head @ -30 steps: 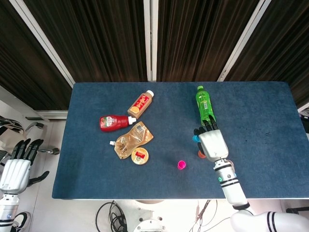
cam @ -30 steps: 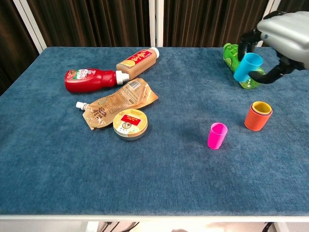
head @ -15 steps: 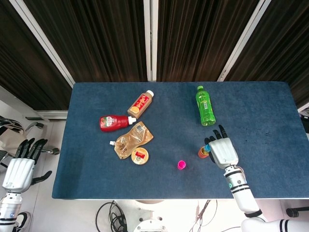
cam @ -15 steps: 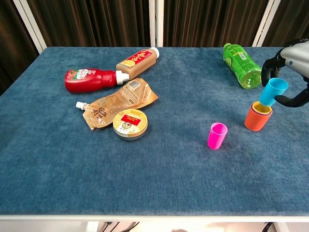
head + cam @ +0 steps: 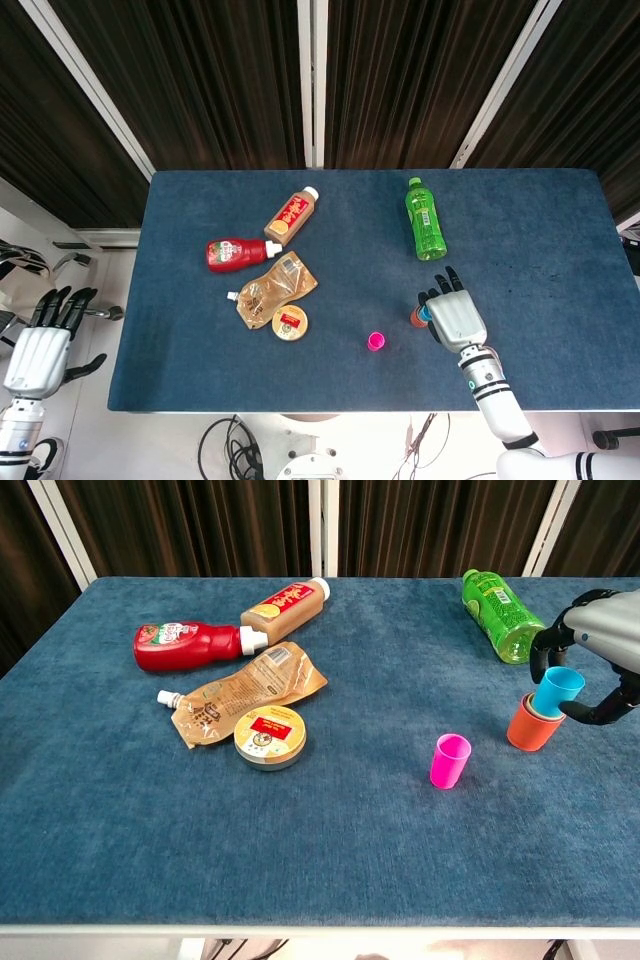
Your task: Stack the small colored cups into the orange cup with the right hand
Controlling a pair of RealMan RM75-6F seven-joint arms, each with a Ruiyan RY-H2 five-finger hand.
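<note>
The orange cup (image 5: 527, 730) stands upright right of the table's middle, and only a sliver of it (image 5: 414, 319) shows in the head view. A blue cup (image 5: 556, 688) sits tilted with its base down inside the orange cup's mouth. My right hand (image 5: 603, 648) grips the blue cup from the right, fingers curled around it; from above, that hand (image 5: 457, 318) covers most of both cups. A pink cup (image 5: 450, 760) stands alone to the left of them, also seen from above (image 5: 376, 341). My left hand (image 5: 40, 343) hangs off the table's left side, fingers spread, holding nothing.
A green bottle (image 5: 500, 615) lies behind the orange cup. On the left half lie a ketchup bottle (image 5: 190, 645), a brown drink bottle (image 5: 285, 602), a tan pouch (image 5: 245, 692) and a round tin (image 5: 270, 735). The blue tabletop's (image 5: 330, 840) right edge is well away from my right hand.
My right hand carried the blue cup from up by the green bottle down and toward me, and the cup's base now sits in the orange cup. The left hand stayed put.
</note>
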